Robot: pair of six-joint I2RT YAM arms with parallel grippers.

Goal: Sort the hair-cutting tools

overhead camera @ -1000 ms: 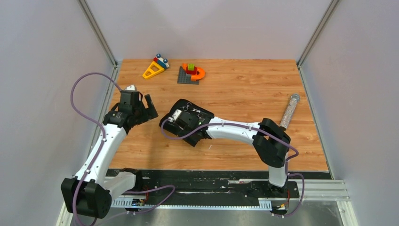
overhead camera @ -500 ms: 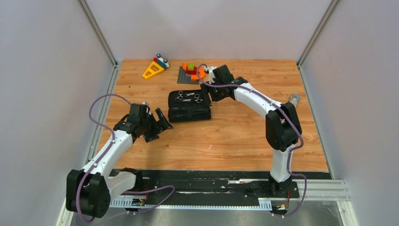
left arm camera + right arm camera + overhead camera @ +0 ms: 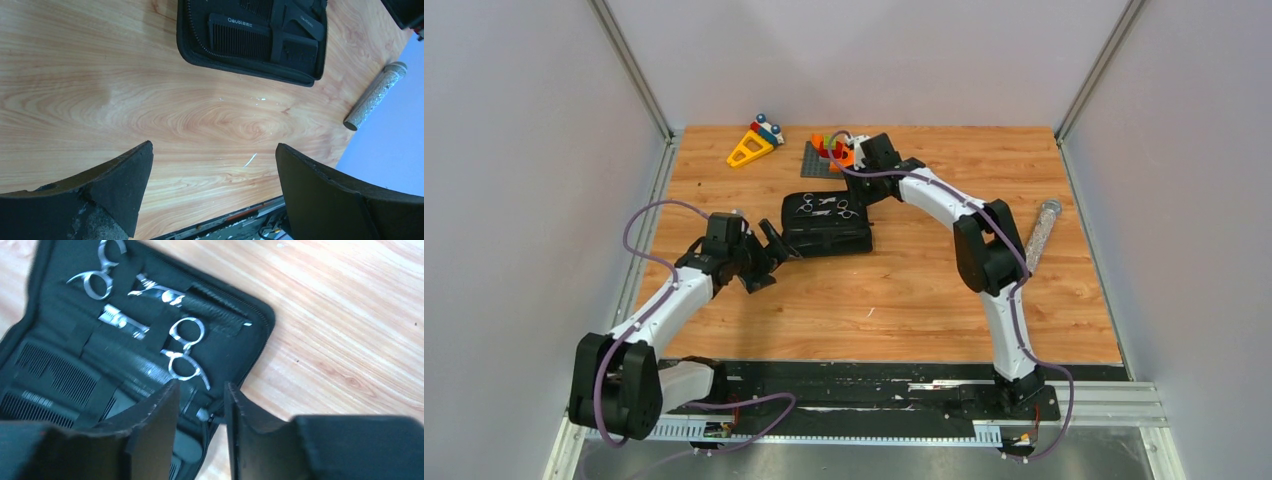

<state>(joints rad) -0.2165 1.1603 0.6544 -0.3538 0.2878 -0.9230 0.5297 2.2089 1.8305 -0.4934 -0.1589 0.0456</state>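
scissors (image 3: 176, 352) in case (image 3: 45, 310); right tool (image 3: 201, 390) half-open over edge; left tool (image 3: 214, 150) wide.

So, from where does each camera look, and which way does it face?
Top external: above and behind the arms, facing down at the table; both arms, left gripper and right gripper show.
Left wrist: low, facing across the wood to the case and glitter tube; own open fingers.
Right wrist: close over the case's scissors; own fingers.
Shared: all see the case.
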